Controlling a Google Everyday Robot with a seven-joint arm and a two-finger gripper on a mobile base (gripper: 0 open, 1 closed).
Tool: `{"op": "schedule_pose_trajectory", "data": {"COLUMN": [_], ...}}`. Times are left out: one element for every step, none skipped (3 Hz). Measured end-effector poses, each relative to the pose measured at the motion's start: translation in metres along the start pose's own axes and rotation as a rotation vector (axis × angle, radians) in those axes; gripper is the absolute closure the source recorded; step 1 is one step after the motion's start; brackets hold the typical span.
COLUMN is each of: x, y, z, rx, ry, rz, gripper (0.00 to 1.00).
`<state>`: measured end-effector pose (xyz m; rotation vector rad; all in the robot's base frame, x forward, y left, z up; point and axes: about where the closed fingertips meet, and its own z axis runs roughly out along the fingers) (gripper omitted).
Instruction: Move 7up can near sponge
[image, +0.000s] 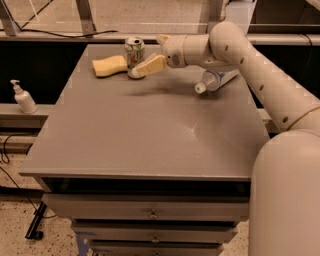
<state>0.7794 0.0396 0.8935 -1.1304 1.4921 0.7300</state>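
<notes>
The 7up can (134, 53) stands upright at the back of the grey table (150, 130). It touches or nearly touches the right end of the pale yellow sponge (109, 66). My gripper (147, 56) is just right of the can, reaching in from the right. Its fingers are spread apart. The near finger (150, 65) lies in front of the can's base, and the far finger (162, 39) is off to the can's right. The can is not clamped.
A clear plastic bottle (216, 80) with a white cap lies on its side at the back right of the table, under my arm. A white pump bottle (23, 98) stands on a ledge to the left. Drawers run below the table's front edge.
</notes>
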Motion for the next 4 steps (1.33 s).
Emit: {"op": "schedule_pose_trajectory", "data": {"x": [-0.023, -0.062, -0.115, -0.111], "y": [-0.009, -0.013, 0.000, -0.001], "z": [-0.057, -0.142, -0.229, -0.271], "rx": [0.081, 0.201, 0.339, 0.400], "ry": [-0.039, -0.102, -0.183, -0.173], "rz": [-0.048, -0.143, -0.280, -0.328], "gripper": [0.00, 0.00, 0.00, 0.00]}}
